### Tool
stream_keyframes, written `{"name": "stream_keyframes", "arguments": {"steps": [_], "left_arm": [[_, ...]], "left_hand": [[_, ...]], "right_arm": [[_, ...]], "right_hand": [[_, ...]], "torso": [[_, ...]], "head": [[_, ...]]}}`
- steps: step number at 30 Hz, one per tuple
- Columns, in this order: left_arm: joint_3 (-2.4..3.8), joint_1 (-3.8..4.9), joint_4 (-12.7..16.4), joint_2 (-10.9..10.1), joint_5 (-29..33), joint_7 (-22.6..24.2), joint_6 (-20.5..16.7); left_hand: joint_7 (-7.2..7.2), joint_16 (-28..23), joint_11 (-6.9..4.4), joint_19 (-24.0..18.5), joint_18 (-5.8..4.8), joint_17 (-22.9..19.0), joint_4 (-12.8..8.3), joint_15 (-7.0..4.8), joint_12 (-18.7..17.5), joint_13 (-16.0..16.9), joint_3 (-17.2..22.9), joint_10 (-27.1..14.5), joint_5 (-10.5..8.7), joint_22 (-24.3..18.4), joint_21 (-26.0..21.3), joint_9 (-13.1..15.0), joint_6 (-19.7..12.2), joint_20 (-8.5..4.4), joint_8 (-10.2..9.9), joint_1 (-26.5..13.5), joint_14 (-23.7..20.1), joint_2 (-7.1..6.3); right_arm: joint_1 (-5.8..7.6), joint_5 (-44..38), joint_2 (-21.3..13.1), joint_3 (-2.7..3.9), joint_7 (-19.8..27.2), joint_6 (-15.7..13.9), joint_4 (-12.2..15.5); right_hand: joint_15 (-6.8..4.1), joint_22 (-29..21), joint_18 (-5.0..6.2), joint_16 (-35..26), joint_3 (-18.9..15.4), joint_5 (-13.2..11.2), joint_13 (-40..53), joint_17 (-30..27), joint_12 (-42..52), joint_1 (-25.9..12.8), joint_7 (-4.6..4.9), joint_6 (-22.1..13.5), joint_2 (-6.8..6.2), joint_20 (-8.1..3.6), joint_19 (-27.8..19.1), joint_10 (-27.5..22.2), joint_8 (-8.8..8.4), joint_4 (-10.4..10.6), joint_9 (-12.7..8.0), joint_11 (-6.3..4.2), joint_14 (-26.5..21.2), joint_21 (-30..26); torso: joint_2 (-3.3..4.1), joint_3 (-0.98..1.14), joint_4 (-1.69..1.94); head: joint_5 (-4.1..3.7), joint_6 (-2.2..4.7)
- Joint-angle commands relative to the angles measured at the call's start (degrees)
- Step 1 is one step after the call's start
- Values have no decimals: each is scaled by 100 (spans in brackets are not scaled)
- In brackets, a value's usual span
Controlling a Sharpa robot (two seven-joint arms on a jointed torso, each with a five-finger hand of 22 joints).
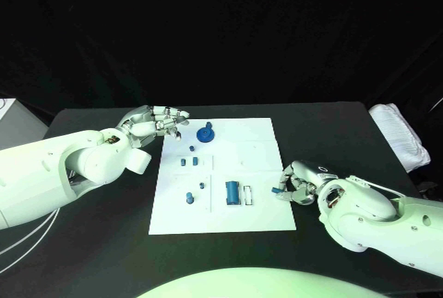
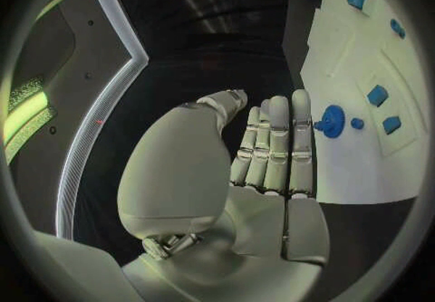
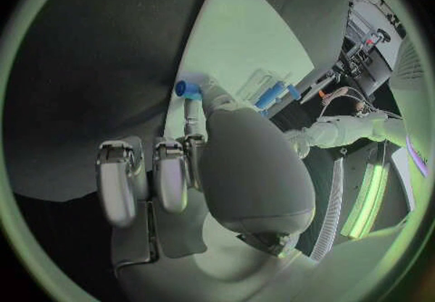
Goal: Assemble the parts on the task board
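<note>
At the task board's [image 1: 263,157] four o'clock edge, a small blue part [image 1: 275,191] is pinched by the right hand [image 1: 297,184]; it could be dropped if the fingertip hold loosens. The left hand [image 1: 154,124], at ten o'clock, is held open, empty.

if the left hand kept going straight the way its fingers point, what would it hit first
Most likely the blue gear. In the left wrist view the left hand has its fingers extended together, their tips almost at the gear near the edge of the task board. How high they are above the board is unclear, so they might pass over it.

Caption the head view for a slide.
Right hand pinches a small blue part at the task board edge.
</note>
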Motion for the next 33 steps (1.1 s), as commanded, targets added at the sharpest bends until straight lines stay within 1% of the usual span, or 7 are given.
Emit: {"name": "stream_keyframes", "arguments": {"steps": [1,7,9,13,19,22,33], "left_arm": [[3,2,18,9,3,-4,113],[3,2,21,8,1,-52,129],[3,2,24,8,1,-65,135],[3,3,31,7,0,-76,140],[4,3,47,6,-1,-80,146],[4,3,51,5,-1,-80,147],[4,3,61,-2,-4,-82,155]], "left_hand": [[2,-36,-7,36,82,-7,39,18,-18,-10,8,-44,33,-8,-24,-6,-25,-14,29,17,-27,49],[2,-36,-7,36,82,-7,39,18,-18,-10,8,-44,33,-8,-24,-6,-25,-14,29,17,-27,49],[2,-36,-7,36,82,-7,39,18,-18,-10,8,-44,33,-8,-24,-6,-25,-14,29,17,-27,49],[2,-36,-7,36,82,-7,39,18,-18,-10,8,-44,33,-8,-24,-6,-25,-14,29,17,-27,49],[2,-36,-7,36,82,-7,39,18,-18,-10,8,-44,33,-8,-24,-6,-25,-14,29,17,-27,49],[2,-36,-7,36,82,-7,39,18,-18,-10,8,-44,33,-8,-24,-6,-25,-14,29,17,-27,49],[6,-36,-4,41,81,-6,43,21,-16,-14,8,-46,31,-12,-29,-8,-20,-14,36,18,-27,55]], "right_arm": [[-2,428,-3,-47,-107,36,66],[134,956,-4,-39,-2,-201,221],[175,1201,17,-36,51,-304,279],[213,1666,109,-32,120,-412,340],[231,2142,280,-30,188,-575,321],[229,2330,357,-30,214,-674,283],[162,2668,626,-30,225,-870,125]], "right_hand": [[12,1506,-39,37,58,-34,1082,1509,24,-72,-17,65,-1,15,620,282,24,44,-3,-4,599,35],[1,1506,-39,37,158,-34,1077,1509,13,-133,-31,93,59,7,620,283,5,95,-23,-16,599,35],[-1,1506,-39,37,178,-35,1076,1509,10,-158,-32,96,69,5,620,283,-1,110,-27,-17,599,35],[-3,1506,-39,37,214,-36,1078,1509,12,-292,-33,107,75,1,620,288,-15,170,-39,-19,599,35],[-4,1506,-39,37,230,-36,1086,1509,22,-415,-35,120,73,-1,620,297,-19,195,-42,-19,599,35],[-5,1506,-39,37,241,-37,1091,1509,29,-491,-37,128,80,-2,620,303,-20,201,-43,-22,599,35],[1,1506,-39,37,255,-38,1088,1509,14,-936,-29,126,120,1,620,305,-27,212,-39,-14,599,35]], "torso": [[5,-3,-3],[2,-3,0],[2,-3,3],[8,-2,1],[9,-1,4],[8,2,-4],[13,10,2]], "head": [[4,3],[6,1],[-7,-5],[-7,-8],[-14,-21],[2,-36],[-9,-51]]}}
